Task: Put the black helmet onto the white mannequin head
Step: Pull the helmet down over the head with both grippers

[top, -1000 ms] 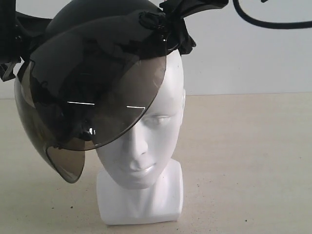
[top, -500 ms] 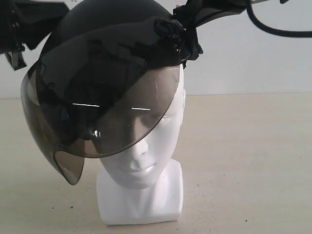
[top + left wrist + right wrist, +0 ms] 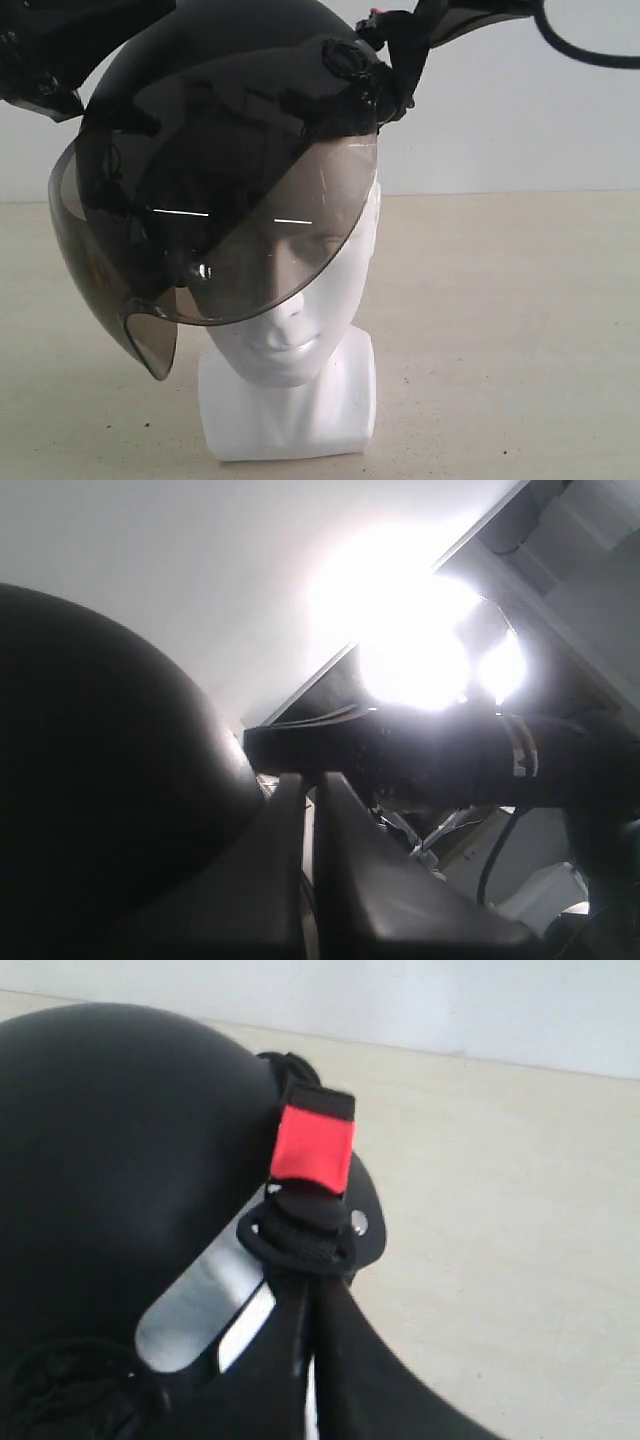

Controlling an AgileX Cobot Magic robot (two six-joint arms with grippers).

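The black helmet (image 3: 230,90) hangs tilted over the white mannequin head (image 3: 300,335), its crown over the top of the head. Its smoky visor (image 3: 220,240) covers the forehead, eyes and nose and sticks out to the left. The head stands upright on its squarish base (image 3: 290,420). My left gripper (image 3: 65,85) is at the helmet's upper left side; in the left wrist view its fingers (image 3: 310,785) are pressed nearly together beside the shell (image 3: 90,780). My right gripper (image 3: 400,55) is shut on the helmet's black strap (image 3: 300,1235) just below the red tab (image 3: 313,1150).
The head stands on a beige table (image 3: 500,330) in front of a white wall. A black cable (image 3: 590,55) loops at the top right. The left wrist view shows the other arm (image 3: 480,760) and a glaring lamp behind it.
The helmet has moved right and come down over the head; the visor now covers the eyes and nose. Both grippers shifted right with it.
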